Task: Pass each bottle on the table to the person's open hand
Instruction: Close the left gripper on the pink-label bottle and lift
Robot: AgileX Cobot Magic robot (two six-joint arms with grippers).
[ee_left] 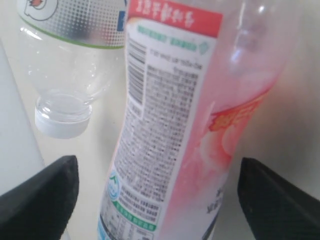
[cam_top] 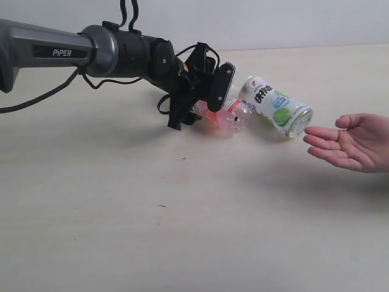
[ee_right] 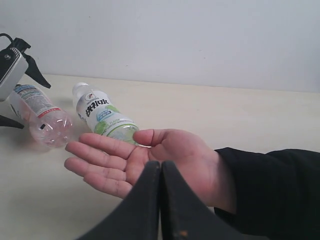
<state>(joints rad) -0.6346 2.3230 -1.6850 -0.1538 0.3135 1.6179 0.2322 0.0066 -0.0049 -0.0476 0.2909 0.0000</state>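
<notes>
left arm [cam_top: 55, 48]: extended sideways, low | left gripper [cam_top: 203, 100]: jaws spread wide, angled downward | right gripper [ee_right: 160, 200]: fingers pressed together, tips touching

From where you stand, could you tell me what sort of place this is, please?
Likely a robot test bench: a plain beige table against a white wall, a PIPER-marked arm, and an open hand held out.

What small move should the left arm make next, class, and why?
Probably close the left gripper on the pink bottle. Its jaws stand open on either side of the bottle, clear of it, while the bottle lies on the table. The person's open hand is palm up nearby with nothing in it.
</notes>
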